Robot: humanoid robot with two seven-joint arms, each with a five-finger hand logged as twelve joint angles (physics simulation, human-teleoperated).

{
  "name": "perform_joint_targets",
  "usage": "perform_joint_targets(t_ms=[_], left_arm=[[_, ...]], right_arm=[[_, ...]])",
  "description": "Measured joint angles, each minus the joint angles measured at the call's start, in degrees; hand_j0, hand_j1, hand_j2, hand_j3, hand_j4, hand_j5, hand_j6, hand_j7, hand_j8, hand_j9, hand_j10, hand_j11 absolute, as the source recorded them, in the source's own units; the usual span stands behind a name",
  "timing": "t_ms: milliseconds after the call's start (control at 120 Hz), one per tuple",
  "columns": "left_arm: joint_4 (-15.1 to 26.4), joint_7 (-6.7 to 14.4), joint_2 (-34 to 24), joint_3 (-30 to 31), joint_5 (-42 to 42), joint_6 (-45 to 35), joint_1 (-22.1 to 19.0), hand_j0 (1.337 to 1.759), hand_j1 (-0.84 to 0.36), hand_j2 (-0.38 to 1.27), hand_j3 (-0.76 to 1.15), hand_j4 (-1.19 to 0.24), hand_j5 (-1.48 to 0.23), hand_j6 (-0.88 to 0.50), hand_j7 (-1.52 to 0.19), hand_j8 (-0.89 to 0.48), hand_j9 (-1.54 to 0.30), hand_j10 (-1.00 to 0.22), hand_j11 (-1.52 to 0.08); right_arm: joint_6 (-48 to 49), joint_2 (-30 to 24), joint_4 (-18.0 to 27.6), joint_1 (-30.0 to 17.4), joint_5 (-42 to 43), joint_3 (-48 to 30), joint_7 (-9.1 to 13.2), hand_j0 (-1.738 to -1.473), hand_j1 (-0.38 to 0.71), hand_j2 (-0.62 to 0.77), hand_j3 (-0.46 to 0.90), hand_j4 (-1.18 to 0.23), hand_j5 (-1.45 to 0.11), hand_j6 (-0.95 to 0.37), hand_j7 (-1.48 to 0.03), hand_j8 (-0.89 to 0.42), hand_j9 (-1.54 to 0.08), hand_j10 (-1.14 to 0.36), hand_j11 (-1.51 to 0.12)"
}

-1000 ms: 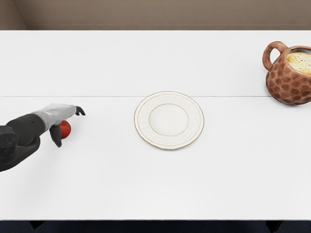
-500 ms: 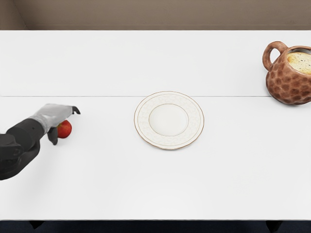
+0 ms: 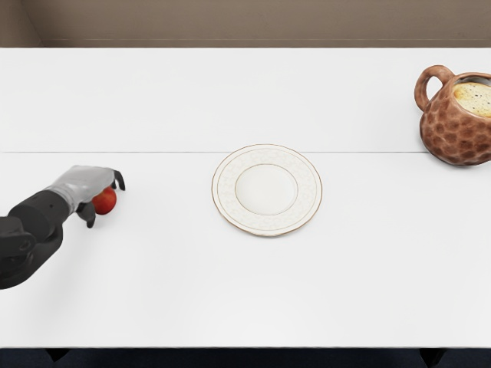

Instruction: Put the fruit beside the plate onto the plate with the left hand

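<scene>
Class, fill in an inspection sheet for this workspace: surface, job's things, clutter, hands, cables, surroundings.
Surface: white table, with a thin seam line running across it.
Job's things: red fruit near the table's left side, well apart from the plate, which holds nothing.
Clutter: brown knobbly jug with yellowish contents, at the far right.
Hands: left hand over the fruit, fingers curled around it; right hand not in view.
Cables: nothing seen.
Surroundings: brown wall behind the table's far edge.
</scene>
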State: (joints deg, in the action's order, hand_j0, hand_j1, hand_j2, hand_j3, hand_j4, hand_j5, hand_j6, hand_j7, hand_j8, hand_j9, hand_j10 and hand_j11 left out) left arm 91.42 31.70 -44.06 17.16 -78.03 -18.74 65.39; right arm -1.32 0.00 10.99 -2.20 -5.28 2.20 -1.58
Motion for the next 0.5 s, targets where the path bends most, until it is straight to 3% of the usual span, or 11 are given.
perform_joint_targets(t_ms=[92,100,142,317,433,500], left_arm=[[0.26,0.06,-0.07,0.01,-0.05,-0.41,0.01,1.683,-0.16,0.18,0.52,-0.46,-0.61,-0.43,-0.62,-0.49,-0.6,-0.5,-0.59],[0.27,0.05,-0.07,0.01,-0.04,-0.49,0.0,1.663,-0.16,0.18,0.5,-0.46,-0.61,-0.43,-0.62,-0.49,-0.6,-0.5,-0.59],[0.35,-0.04,-0.07,0.0,0.02,-0.84,0.0,1.658,-0.16,0.2,0.45,-0.47,-0.62,-0.44,-0.63,-0.49,-0.61,-0.5,-0.6],[0.84,-0.2,-0.08,-0.01,0.11,-1.56,0.0,1.657,-0.25,0.15,0.22,-0.52,-0.68,-0.5,-0.69,-0.5,-0.68,-0.53,-0.67],[0.97,-0.21,-0.24,-0.02,0.08,-1.7,-0.08,1.654,-0.25,0.1,0.13,-0.59,-0.77,-0.45,-0.77,-0.45,-0.77,-0.59,-0.77],[0.99,-0.2,-0.18,-0.02,0.01,-1.77,-0.09,1.654,-0.27,0.15,0.1,-0.64,-0.82,-0.43,-0.83,-0.41,-0.83,-0.58,-0.83]], right_arm=[[0.0,0.0,0.0,0.0,0.0,0.0,0.0,-1.658,-0.31,-0.01,0.0,-0.03,-0.04,-0.03,-0.04,-0.03,-0.04,-0.03,-0.04],[0.0,0.0,0.0,0.0,0.0,0.0,0.0,-1.658,-0.31,-0.01,0.0,-0.03,-0.04,-0.03,-0.04,-0.03,-0.04,-0.03,-0.04],[0.0,0.0,0.0,0.0,0.0,0.0,0.0,-1.658,-0.31,-0.01,0.0,-0.03,-0.04,-0.03,-0.04,-0.03,-0.04,-0.03,-0.04],[0.0,0.0,0.0,0.0,0.0,0.0,0.0,-1.658,-0.31,-0.01,0.0,-0.03,-0.04,-0.03,-0.04,-0.03,-0.04,-0.03,-0.04],[0.0,0.0,0.0,0.0,0.0,0.0,0.0,-1.658,-0.31,-0.01,0.0,-0.03,-0.04,-0.03,-0.04,-0.03,-0.04,-0.03,-0.04],[0.0,0.0,0.0,0.0,-0.01,0.0,0.0,-1.658,-0.31,-0.01,0.0,-0.03,-0.04,-0.03,-0.04,-0.03,-0.04,-0.03,-0.04]])
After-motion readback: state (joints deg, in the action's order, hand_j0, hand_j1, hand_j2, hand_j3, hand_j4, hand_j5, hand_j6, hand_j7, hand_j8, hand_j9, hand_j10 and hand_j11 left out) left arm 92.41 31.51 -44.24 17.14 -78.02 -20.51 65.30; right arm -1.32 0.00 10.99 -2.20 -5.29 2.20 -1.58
